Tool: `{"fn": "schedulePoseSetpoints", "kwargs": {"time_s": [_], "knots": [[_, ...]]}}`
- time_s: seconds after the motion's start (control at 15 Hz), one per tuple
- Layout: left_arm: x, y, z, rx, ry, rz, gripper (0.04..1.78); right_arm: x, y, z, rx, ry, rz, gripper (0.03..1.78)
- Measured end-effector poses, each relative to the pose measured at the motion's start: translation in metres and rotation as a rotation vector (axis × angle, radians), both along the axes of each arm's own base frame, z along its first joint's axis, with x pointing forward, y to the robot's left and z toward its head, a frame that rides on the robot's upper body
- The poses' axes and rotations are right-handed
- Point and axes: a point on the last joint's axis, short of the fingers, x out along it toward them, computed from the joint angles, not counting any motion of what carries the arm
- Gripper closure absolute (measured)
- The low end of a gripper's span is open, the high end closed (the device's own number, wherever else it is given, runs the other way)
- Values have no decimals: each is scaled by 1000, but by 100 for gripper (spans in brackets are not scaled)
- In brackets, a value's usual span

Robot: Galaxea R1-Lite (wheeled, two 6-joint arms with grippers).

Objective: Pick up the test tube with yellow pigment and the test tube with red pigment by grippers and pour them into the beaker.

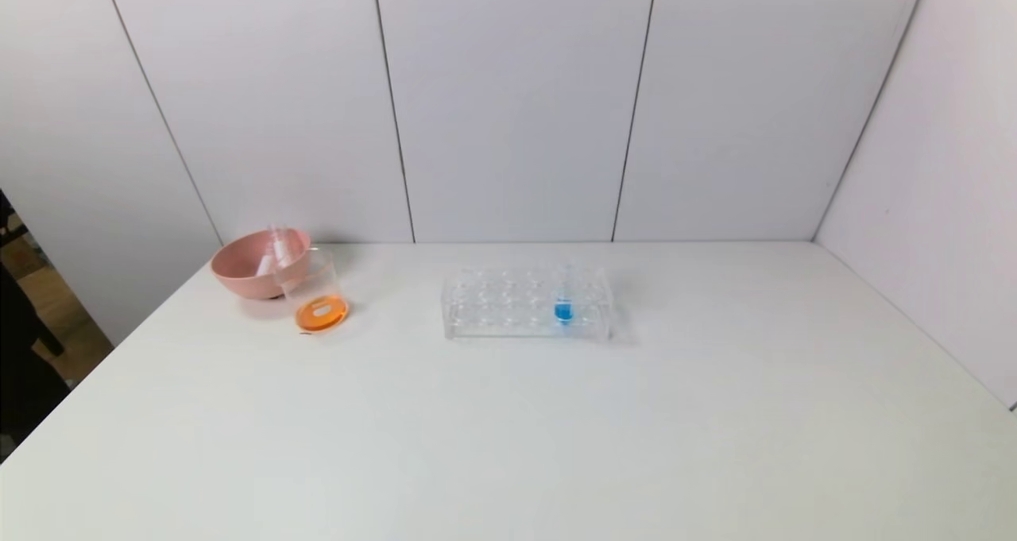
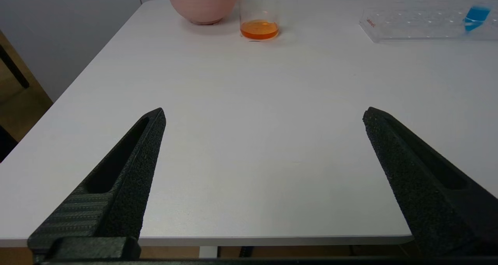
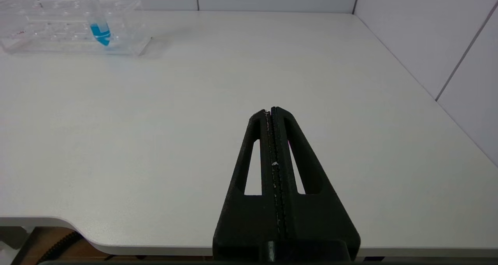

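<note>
Two empty tubes (image 1: pixel 272 249) lean inside the pink bowl (image 1: pixel 238 275) at the far left of the white table (image 1: pixel 508 430); which one carried yellow and which red cannot be told. The beaker (image 1: pixel 318 295) stands upright just beside the bowl, on its nearer right side, with a shallow layer of orange liquid (image 1: pixel 322 314) at the bottom. Clear tube rack (image 1: pixel 526 303) sits near table centre, well apart from the beaker, holding one upright tube with blue liquid (image 1: pixel 563 309). Left gripper (image 2: pixel 264 115) hangs over the near table edge, fingers spread wide, nothing between them, pointing toward the beaker. Right gripper (image 3: pixel 271 111) hangs over the near edge on the right, fingers pressed together, holding nothing. Neither gripper appears in the head view.
</note>
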Motion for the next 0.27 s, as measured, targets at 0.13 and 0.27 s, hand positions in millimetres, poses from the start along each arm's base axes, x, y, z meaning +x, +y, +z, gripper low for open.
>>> {"fn": "schedulePoseSetpoints", "kwargs": {"time_s": [0.13,0.27], "knots": [[0,0,0,0,1,0,5,0,0,0,5,0,0,170],[0,0,0,1,0,0,5,0,0,0,5,0,1,170]]}}
